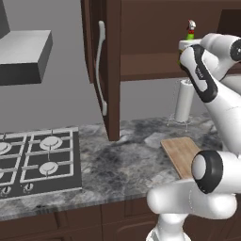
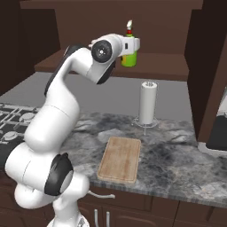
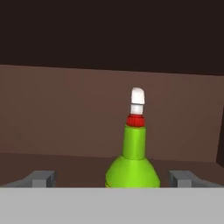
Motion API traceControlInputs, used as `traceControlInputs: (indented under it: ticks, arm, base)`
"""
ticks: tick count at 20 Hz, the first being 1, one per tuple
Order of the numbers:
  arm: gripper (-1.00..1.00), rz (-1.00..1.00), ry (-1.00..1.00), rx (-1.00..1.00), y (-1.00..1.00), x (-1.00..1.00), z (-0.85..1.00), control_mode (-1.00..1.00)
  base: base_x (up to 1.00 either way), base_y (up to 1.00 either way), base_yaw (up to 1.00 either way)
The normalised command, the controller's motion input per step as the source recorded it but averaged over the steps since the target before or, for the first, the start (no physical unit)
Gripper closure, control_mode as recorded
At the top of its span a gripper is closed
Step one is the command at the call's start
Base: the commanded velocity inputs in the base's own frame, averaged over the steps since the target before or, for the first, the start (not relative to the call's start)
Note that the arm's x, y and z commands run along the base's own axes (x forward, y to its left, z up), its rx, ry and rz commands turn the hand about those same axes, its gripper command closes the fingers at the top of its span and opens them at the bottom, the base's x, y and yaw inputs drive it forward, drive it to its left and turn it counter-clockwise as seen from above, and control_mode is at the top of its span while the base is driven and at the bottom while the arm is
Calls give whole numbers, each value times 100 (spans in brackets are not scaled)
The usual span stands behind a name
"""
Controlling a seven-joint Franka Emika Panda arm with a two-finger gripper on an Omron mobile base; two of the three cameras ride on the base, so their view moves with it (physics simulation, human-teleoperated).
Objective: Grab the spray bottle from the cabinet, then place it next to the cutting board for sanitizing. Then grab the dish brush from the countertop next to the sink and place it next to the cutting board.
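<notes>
The green spray bottle [image 2: 129,59] with a red-and-white nozzle stands upright on the shelf of the open dark brown cabinet [image 2: 159,66]. My gripper [image 2: 131,46] is raised to that shelf, right in front of the bottle. In the hand view the bottle [image 3: 133,162] stands between my two fingertips [image 3: 41,178], a little right of centre, and the gripper [image 3: 113,179] is open with a gap on each side. The tan cutting board [image 2: 119,158] lies flat on the marbled countertop [image 2: 168,159] below. The bottle's nozzle [image 1: 190,28] peeks above my arm. The dish brush is out of view.
A white paper towel roll [image 2: 148,103] stands on the counter behind the board. The cabinet door [image 1: 101,70] hangs open, its pale handle facing out. A stove [image 1: 37,160] and a grey hood [image 1: 23,54] lie to the left. A dark, grey-rimmed shape [image 2: 218,133], perhaps the sink, crosses the right edge.
</notes>
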Motion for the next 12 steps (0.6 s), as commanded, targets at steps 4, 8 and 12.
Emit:
traceControlInputs:
  ticks: [4, 8, 12]
  arm:
    - [-100, 0, -2, 0, -2, 26, 0, -100]
    - [-100, 0, 0, 0, -2, 26, 0, -100]
    - [-100, 0, 0, 0, -9, 23, -1, -100]
  base:
    - [0, 0, 0]
    - [0, 0, 0]
    - [0, 0, 0]
